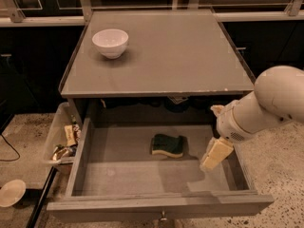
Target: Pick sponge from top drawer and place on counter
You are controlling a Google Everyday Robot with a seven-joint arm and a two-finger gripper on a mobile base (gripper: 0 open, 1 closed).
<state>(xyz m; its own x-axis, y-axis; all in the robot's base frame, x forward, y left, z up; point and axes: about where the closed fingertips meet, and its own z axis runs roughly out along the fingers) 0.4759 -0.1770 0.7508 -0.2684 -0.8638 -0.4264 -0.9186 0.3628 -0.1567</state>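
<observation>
The sponge (167,145), dark green on top with pale yellow foam below, lies flat on the bottom of the open top drawer (142,175), near its back middle. The gripper (214,155) hangs from the white arm over the drawer's right part, to the right of the sponge and apart from it. One pale finger points down and to the left. The counter (180,56) is the flat grey top of the cabinet above the drawer.
A white bowl (110,42) stands on the counter at the back left. A clear plastic bin of clutter (61,139) sits on the floor left of the drawer. A small white dish (10,192) lies on the floor at the far left.
</observation>
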